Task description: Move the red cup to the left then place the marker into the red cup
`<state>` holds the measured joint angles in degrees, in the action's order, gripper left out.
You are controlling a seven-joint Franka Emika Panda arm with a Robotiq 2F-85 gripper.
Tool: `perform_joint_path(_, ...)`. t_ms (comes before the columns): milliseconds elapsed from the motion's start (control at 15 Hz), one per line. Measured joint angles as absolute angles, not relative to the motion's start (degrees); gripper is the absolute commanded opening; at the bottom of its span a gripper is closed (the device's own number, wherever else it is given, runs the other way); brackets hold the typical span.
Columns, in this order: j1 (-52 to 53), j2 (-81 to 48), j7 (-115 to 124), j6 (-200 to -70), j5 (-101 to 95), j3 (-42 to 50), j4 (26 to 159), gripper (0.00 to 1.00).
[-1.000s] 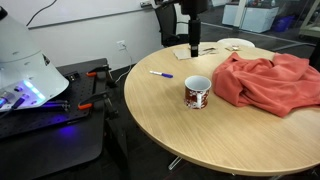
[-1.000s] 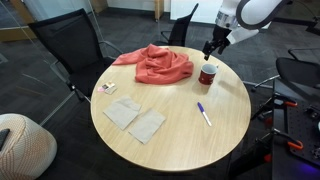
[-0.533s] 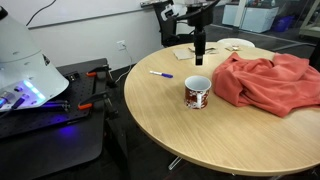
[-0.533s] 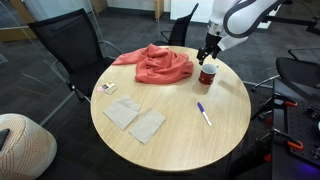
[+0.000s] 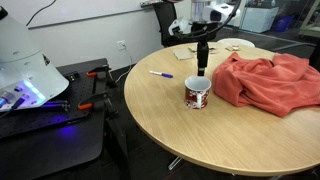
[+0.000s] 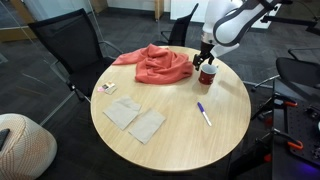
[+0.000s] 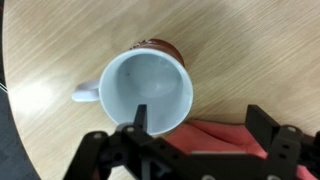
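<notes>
The red cup (image 5: 197, 93) with a white inside and a handle stands on the round wooden table (image 5: 180, 125), next to a red cloth. It also shows in the other exterior view (image 6: 208, 75) and fills the wrist view (image 7: 146, 92), empty. My gripper (image 5: 202, 60) hangs just above the cup, open, with one finger over the cup's rim in the wrist view (image 7: 200, 128). The blue marker (image 5: 161, 74) lies on the table apart from the cup, also seen in the other exterior view (image 6: 204, 114).
A crumpled red cloth (image 5: 265, 80) lies beside the cup. Grey napkins (image 6: 135, 119) and a small card (image 6: 107, 88) lie on the table. Office chairs (image 6: 65, 50) stand around it. A white device (image 5: 25, 60) sits on a dark bench.
My gripper has moved down and toward the cup, from beyond it to just above its rim. The cup and marker have not moved.
</notes>
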<state>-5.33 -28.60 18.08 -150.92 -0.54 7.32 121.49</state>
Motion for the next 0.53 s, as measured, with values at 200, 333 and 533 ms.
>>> perform_joint_path(200, -5.34, -30.69, 17.99, -150.92, 0.35, 7.32, 120.23, 1.00)
perform_joint_path(333, -5.34, -31.83, 17.81, -150.92, 1.11, 7.31, 119.50, 1.00)
perform_joint_path(533, -5.35, -33.41, 17.24, -150.92, 1.85, 7.31, 118.50, 1.00)
